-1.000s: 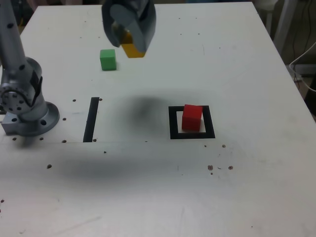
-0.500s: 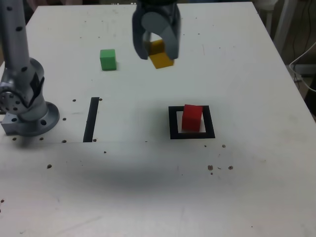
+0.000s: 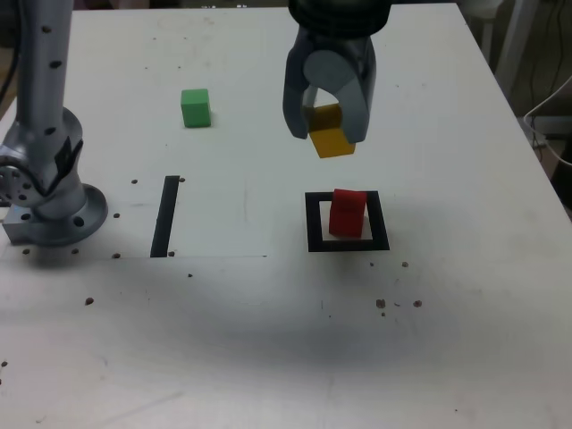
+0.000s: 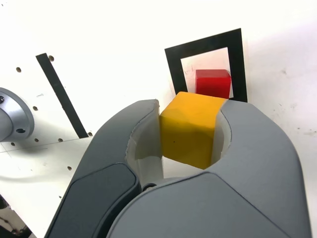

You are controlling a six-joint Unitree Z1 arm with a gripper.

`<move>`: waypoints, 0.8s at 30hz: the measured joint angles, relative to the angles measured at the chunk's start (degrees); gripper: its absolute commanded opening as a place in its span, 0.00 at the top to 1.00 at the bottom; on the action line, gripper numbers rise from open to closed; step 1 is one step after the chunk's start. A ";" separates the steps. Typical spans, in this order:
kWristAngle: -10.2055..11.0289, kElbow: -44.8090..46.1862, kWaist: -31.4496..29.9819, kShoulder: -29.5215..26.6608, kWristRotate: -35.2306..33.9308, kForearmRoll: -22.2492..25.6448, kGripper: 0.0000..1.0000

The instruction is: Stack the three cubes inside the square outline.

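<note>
My gripper (image 3: 328, 125) is shut on the yellow cube (image 3: 329, 131), held in the air just behind and slightly to the exterior view's left of the square outline (image 3: 312, 222). The wrist view shows the yellow cube (image 4: 190, 129) clamped between both grey fingers (image 4: 116, 163). The red cube (image 3: 347, 213) sits inside the square outline, its top also seen from the wrist as the red cube (image 4: 212, 83) within the square outline (image 4: 172, 67). The green cube (image 3: 195, 107) rests on the table at the back of the exterior view's left.
The arm's grey base (image 3: 49, 201) stands at the exterior view's left edge. A single straight black strip (image 3: 165, 215) lies between the base and the square outline. Small screw holes dot the white table (image 3: 268, 340).
My gripper has carried the yellow cube from right of the green cube toward the exterior view's right and nearer, and it now hangs close to the square outline.
</note>
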 measured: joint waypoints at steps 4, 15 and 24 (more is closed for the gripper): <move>-0.24 -0.14 -0.18 1.50 -0.63 0.03 0.62; 0.04 -0.59 -2.21 4.61 -3.18 0.49 0.62; 0.47 -1.38 -2.79 7.21 -3.56 0.53 0.62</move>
